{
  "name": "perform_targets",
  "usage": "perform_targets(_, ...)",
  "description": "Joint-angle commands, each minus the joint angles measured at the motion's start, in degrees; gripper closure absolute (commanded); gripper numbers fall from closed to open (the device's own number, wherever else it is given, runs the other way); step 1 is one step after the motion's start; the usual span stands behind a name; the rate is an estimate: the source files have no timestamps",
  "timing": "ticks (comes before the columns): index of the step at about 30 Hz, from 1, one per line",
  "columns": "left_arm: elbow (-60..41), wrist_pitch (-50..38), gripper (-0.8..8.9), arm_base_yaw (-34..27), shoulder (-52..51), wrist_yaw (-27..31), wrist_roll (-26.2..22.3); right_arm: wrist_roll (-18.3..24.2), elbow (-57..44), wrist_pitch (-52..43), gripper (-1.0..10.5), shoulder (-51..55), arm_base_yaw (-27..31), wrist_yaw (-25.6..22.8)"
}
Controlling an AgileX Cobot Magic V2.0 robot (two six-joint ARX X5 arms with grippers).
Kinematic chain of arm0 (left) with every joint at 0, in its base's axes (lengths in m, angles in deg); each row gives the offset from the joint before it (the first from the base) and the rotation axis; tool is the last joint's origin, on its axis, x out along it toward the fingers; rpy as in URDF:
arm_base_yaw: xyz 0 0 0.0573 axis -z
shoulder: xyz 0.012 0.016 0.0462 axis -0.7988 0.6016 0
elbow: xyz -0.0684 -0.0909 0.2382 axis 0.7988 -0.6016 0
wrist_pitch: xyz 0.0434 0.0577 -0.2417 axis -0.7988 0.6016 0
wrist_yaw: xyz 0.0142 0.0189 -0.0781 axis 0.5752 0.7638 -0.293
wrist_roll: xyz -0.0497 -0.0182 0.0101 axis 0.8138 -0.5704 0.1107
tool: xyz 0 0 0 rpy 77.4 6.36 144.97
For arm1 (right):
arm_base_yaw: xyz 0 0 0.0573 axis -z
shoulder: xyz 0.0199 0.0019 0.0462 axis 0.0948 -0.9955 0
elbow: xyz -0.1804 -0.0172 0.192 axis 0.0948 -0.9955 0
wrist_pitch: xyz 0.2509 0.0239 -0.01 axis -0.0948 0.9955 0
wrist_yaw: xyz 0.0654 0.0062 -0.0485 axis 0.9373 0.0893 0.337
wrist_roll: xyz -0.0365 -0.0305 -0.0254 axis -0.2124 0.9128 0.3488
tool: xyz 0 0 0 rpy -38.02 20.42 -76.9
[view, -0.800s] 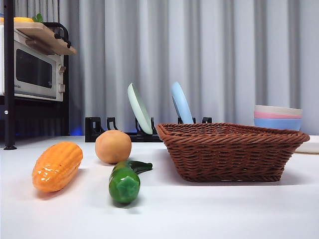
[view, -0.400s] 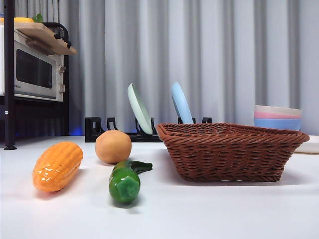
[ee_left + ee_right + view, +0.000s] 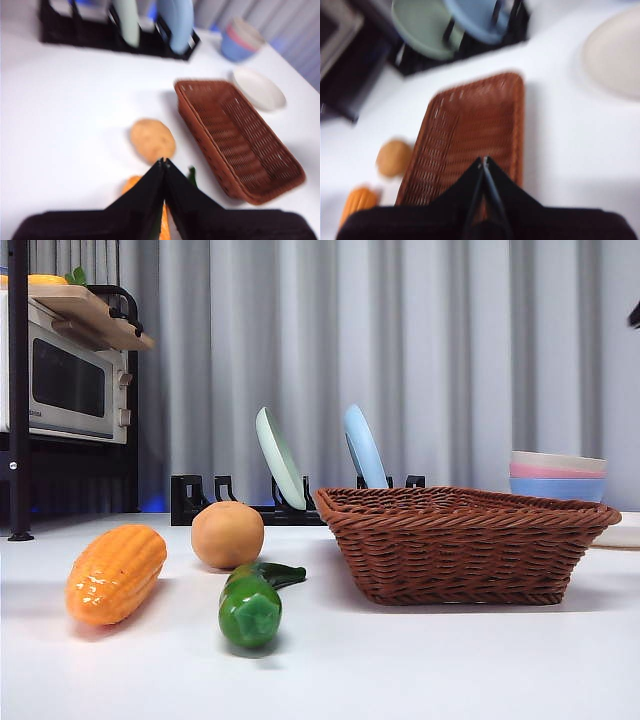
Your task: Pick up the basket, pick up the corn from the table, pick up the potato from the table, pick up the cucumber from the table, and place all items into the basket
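Left claw (image 3: 164, 162) pinched together, up over corn (image 3: 115, 573) & potato (image 3: 227, 534). Right claw (image 3: 484, 161) pinched together too, up over basket (image 3: 462, 543). Cucumber (image 3: 251, 601) lies between corn & basket on desk (image 3: 430, 660), w/ bare room around.

Mock kitchen setup: toaster oven (image 3: 65, 385) on shelf, plate rack (image 3: 245, 498), stacked bowls (image 3: 557, 476), grey curtain (image 3: 430, 350) backdrop.

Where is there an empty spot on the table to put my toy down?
Bare table lies in front of the basket, and more behind the potato toward the plate rack. It is crowded where corn, potato and cucumber cluster.
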Motion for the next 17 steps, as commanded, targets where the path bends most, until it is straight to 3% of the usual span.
perform_targets(1,2.91,2.21,8.07,-0.13,4.57,-2.38,-3.50,7.74,4.15,5.49,9.4,-5.51,0.02,4.66)
perform_targets(2,3.67,2.43,7.75,-0.13,5.77,-2.56,-3.56,8.72,5.18,6.78,9.3,-6.93,0.00,5.42)
perform_targets(5,5.20,2.54,4.31,-0.04,8.17,-2.58,-3.28,9.70,7.32,8.90,7.0,-10.16,-0.04,6.16)
perform_targets(6,5.38,2.47,3.60,0.00,8.55,-2.58,-2.93,9.70,7.69,8.98,6.2,-10.91,-0.04,6.12)
perform_targets(8,5.40,2.60,3.56,0.11,8.81,-2.56,-2.86,9.73,8.15,8.92,5.6,-11.98,-0.04,5.99)
perform_targets(12,5.40,2.56,3.56,0.26,8.81,-2.56,-2.82,9.81,9.16,7.74,5.7,-14.25,-0.04,5.03)
perform_targets(17,5.40,2.62,3.56,0.37,8.81,-2.60,-2.69,10.95,14.45,8.35,5.7,-21.31,-1.25,-1.57)
